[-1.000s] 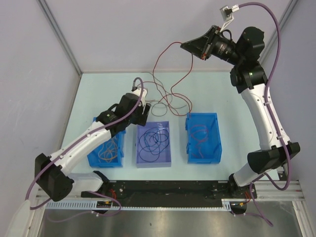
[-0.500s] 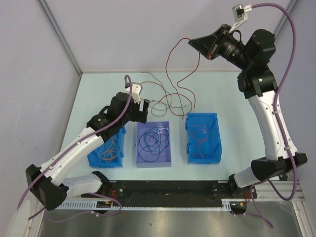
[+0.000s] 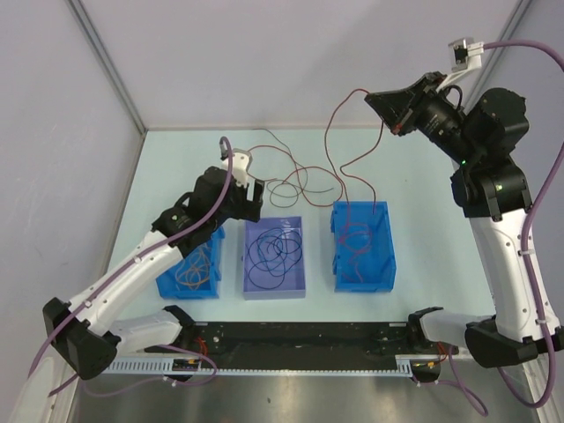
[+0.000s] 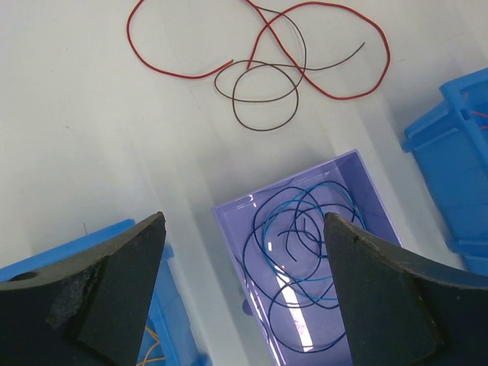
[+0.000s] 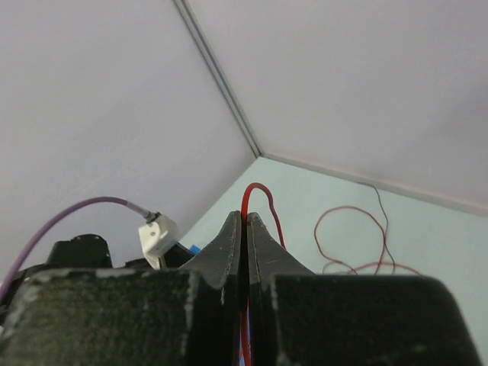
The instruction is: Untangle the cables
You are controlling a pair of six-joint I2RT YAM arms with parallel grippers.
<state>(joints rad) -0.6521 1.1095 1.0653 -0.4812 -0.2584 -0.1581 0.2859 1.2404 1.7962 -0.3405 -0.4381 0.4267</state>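
High over rear bench, right fingers pinch red cable, one tail hanging into right blue bin. Wide, empty left fingers above purple bin. Risk: other tail snags loose cables on bench, drags them; thin wire slips from pinch.

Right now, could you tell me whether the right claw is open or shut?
Shut: the right claw pinches a red cable between touching fingers.

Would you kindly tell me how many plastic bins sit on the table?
3: the left blue bin, the purple bin in the middle, and the right blue bin, in a row. None seems hidden.
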